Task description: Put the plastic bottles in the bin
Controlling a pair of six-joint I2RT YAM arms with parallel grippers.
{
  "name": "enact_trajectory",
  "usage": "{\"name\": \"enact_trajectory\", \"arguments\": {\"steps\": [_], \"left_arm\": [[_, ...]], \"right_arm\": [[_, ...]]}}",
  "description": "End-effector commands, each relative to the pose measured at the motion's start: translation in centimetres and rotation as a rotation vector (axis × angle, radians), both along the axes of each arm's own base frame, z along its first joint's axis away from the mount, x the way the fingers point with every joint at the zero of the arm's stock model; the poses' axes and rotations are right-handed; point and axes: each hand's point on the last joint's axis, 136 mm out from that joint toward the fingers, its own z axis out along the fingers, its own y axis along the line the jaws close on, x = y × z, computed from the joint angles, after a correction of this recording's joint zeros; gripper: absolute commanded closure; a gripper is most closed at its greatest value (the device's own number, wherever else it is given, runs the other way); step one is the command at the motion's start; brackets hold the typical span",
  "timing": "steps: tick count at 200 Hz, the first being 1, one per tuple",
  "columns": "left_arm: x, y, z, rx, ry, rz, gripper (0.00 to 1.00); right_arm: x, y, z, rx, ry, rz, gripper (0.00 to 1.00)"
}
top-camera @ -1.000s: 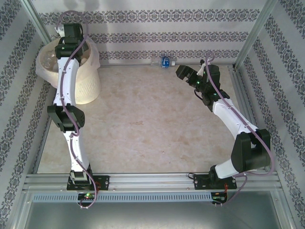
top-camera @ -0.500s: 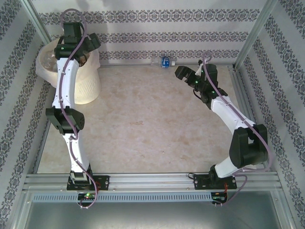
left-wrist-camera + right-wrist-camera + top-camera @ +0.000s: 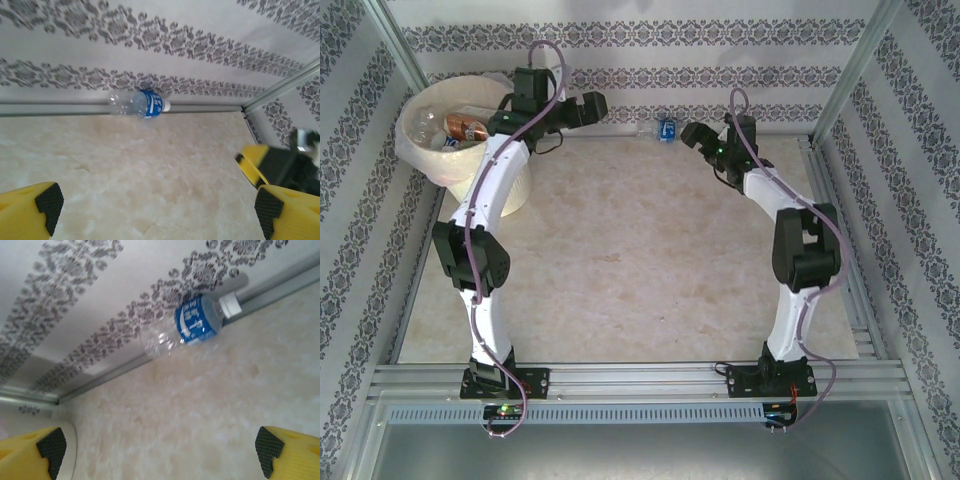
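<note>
One bottle is out on the table, the blue-labelled one, lying on its side tight against the rail at the foot of the back wall, cap towards the right. The bin stands in the far left corner with a heap of bottles inside it, so by my reckoning this is the closing pick of the job. The left gripper is spread wide with nothing between its pads, held near the bin's right side and looking across the table at that bottle. The right gripper is spread just as wide and empty too, and it is the closer one, just to the right of the bottle and facing it. The step in hand looks like the approach for the grasp. Next, I'd say, the right arm needs to come in low over the bottle, set its fingers across the body rather than along it, and mind the wall and rail behind, which leave little room for the far finger. A clear, light bottle could roll or squirt out if pinched off-centre.
</note>
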Motion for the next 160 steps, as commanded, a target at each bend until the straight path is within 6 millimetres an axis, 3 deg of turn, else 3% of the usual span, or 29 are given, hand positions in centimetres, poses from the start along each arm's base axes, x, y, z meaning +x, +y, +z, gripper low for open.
{"name": "enact_trajectory", "arguments": {"steps": [1,52,93,128,160], "left_arm": [[1.7,-1.2,0.1,-0.092,-0.066,0.007,0.0],[2.9,-1.5,-5.8,-0.177,0.002,0.047,0.0],[3.9,-2.2,-9.6,-0.203,0.056,0.034,0.0],[4.7,-2.5,-11.6,-0.194,0.078,0.022,0.0],[6.2,-3.1,-13.9,-0.196,0.094,0.003,0.0]], "right_arm": [[3.7,0.0,-0.3,0.074,-0.023,0.009,0.02],[11.0,0.0,-3.0,0.171,-0.023,-0.042,0.02],[15.3,-0.9,-5.7,0.165,-0.053,-0.105,0.02],[16.6,-1.5,-6.6,0.186,-0.09,-0.132,0.02],[16.4,-0.5,-7.8,0.137,-0.091,-0.113,0.02]]}}
